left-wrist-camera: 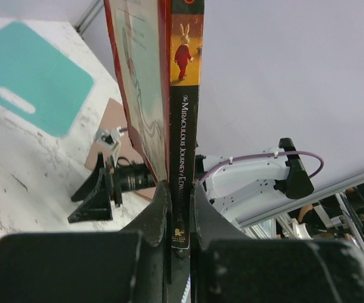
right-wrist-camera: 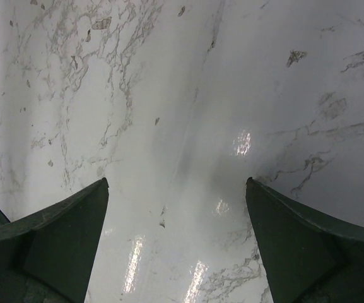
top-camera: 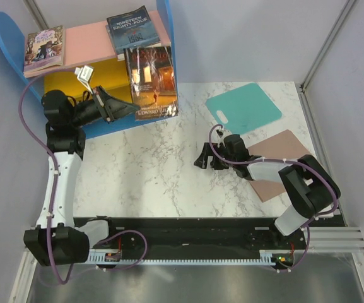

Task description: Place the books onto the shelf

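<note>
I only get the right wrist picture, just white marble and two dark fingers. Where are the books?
Observer: The left gripper is clamped on one dark book, holding it in front of the shelf.
Kid: Are any on the shelf already?
Observer: Two lie on the pink top board: a purple-yellow book and a navy book.
Kid: What's near my gripper?
Observer: The right gripper is open over bare table. A pinkish-brown mat lies to its right, with a teal mat farther back.
</note>
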`<state>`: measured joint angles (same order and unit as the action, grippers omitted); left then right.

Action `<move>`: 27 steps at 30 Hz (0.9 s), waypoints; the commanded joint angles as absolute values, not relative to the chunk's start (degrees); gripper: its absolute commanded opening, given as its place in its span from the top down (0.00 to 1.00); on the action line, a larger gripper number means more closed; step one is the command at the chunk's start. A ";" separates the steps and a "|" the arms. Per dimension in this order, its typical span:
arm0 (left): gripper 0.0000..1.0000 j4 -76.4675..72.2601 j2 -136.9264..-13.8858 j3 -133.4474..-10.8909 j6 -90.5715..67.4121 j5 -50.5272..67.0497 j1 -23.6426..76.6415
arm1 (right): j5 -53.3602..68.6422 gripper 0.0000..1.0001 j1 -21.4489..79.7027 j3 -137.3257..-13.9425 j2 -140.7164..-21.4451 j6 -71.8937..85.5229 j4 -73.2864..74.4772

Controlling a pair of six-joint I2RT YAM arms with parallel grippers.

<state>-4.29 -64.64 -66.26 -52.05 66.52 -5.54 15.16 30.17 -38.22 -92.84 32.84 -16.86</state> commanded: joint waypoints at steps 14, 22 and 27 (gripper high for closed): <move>0.98 -13.45 -89.28 -102.62 -71.01 62.67 -8.69 | 8.98 0.02 31.99 -32.08 -82.82 32.08 -7.04; 0.98 -12.30 -102.99 -119.34 -77.42 62.93 -10.02 | -9.21 0.02 33.05 -41.03 -65.13 26.20 8.85; 0.98 -14.05 -108.54 -124.98 -84.52 62.84 -10.90 | -12.65 0.02 32.96 -48.68 -65.48 21.63 14.14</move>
